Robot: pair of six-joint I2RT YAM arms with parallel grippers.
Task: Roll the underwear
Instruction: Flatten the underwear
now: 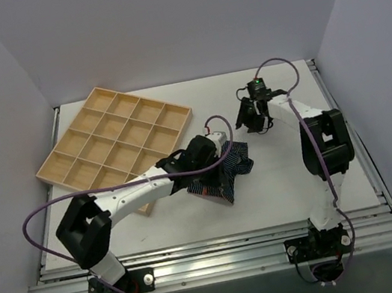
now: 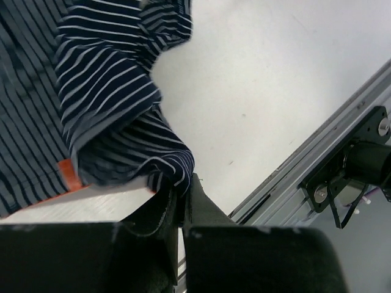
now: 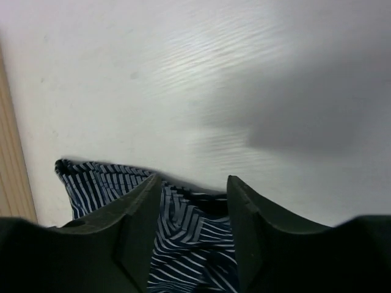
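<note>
Surface: white and bare-looking [image 1: 286,184], closed in by pale grey walls [image 1: 159,24] at the back and both sides, with a metal rail [image 1: 223,259] along the near edge.
Tray: a light wooden tray [image 1: 146,98] split into square cells sits at the far left of the surface, turned at an angle; its edge shows as a pale strip at the left of the right wrist view [image 3: 12,152].
Underwear: the underwear [image 1: 221,184] is bunched near the middle of the surface, just beside the tray's near corner. It is dark navy with thin white stripes, folded over itself in loose lobes. An orange-red waistband edge [image 2: 67,174] peeks out under one fold.
Left arm: the left arm [image 1: 136,195] reaches from its base at the near left across to the garment.
Left pincer: the left pincer [image 2: 185,189] is pressed together on a fold of the striped cloth, which bulges out just above the fingertips [image 2: 204,210]. From above it sits on top of the bunch [image 1: 218,161].
Right arm: the right arm [image 1: 324,143] bends up from the near right.
Right pincer: the right pincer [image 1: 255,117] hangs beyond the garment, apart from it, with its fingers [image 3: 137,232] spread and nothing between them. Its camera sees the underwear [image 3: 183,244] past the gap.
</note>
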